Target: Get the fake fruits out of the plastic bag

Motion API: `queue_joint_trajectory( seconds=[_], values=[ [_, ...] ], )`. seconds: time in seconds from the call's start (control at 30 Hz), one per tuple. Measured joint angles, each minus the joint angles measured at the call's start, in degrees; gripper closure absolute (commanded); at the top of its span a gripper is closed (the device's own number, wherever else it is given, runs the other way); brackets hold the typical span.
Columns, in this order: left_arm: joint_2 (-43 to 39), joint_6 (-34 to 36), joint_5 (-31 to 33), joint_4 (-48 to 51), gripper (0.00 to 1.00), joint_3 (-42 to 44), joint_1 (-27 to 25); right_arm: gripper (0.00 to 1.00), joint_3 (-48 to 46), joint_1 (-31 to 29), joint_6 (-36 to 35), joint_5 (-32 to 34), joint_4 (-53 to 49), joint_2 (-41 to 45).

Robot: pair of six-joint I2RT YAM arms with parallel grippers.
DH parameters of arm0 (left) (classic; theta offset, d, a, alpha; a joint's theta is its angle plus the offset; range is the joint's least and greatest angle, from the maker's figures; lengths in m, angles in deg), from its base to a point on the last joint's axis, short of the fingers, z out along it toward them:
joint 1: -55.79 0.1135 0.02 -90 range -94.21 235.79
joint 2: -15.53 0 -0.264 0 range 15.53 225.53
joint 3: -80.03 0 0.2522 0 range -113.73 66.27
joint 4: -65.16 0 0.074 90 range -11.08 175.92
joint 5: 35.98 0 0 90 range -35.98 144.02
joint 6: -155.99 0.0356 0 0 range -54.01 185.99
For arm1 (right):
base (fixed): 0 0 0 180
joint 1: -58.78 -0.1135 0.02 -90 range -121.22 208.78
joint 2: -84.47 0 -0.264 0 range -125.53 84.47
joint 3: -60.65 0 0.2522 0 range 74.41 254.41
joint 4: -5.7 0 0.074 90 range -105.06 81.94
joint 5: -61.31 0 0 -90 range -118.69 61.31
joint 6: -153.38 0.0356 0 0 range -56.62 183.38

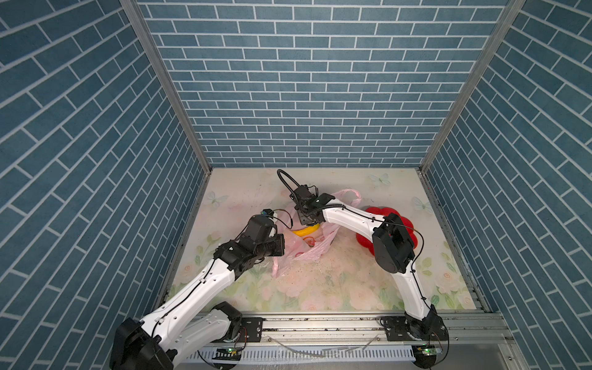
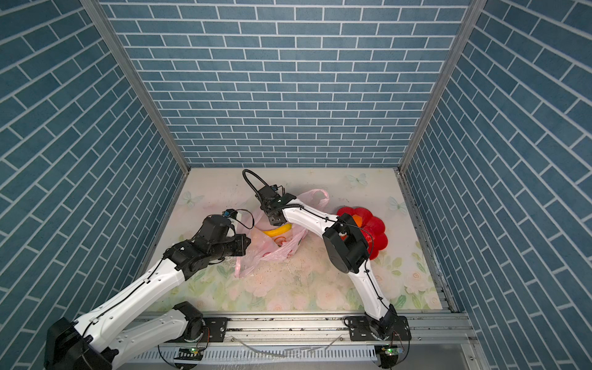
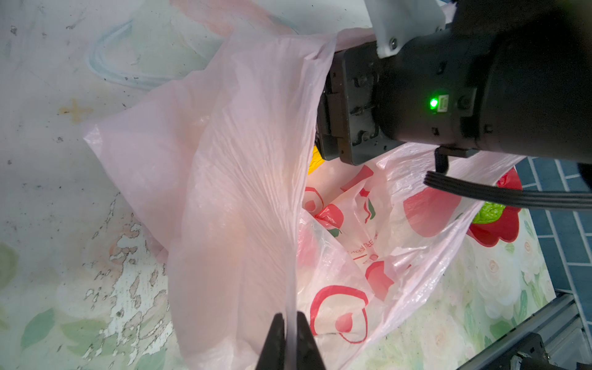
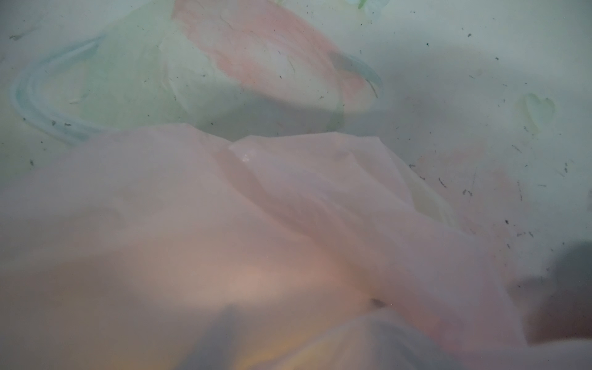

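Observation:
The pale-pink plastic bag (image 1: 307, 253) lies crumpled mid-table, with its mouth held up. My left gripper (image 3: 291, 323) is shut on a thin fold of the bag's rim. The right gripper (image 1: 309, 222) reaches down into the bag's mouth, just over the yellow banana (image 1: 307, 230). In the right wrist view its fingers (image 4: 224, 333) show only as blurred shapes through the bag film, standing apart with a yellow glow between them. A bumpy green ball (image 3: 488, 211) and an orange piece (image 2: 358, 220) lie on the red plate (image 2: 374, 221).
The red flower-shaped plate (image 1: 378, 211) sits right of the bag, partly behind my right arm's elbow (image 1: 392, 246). A loop handle of the bag (image 1: 349, 193) lies toward the back. Blue brick walls close in the left, back and right sides. A metal rail (image 1: 320, 323) runs along the front.

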Motion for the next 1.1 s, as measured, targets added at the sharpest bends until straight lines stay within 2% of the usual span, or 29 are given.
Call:
queue_joint_trajectory(
  seconds=[0.67, 1.1],
  values=[
    [-2.29, 0.09, 0.02, -0.04, 0.90, 1.57, 0.00, 0.28, 0.00, 1.01, -5.81, 8.66, 0.26, -1.99],
    [-4.24, 0.09, 0.07, 0.33, 0.90, 3.63, 0.00, 0.20, 1.99, 3.02, -6.78, 10.38, 0.00, -4.35]
  ],
)
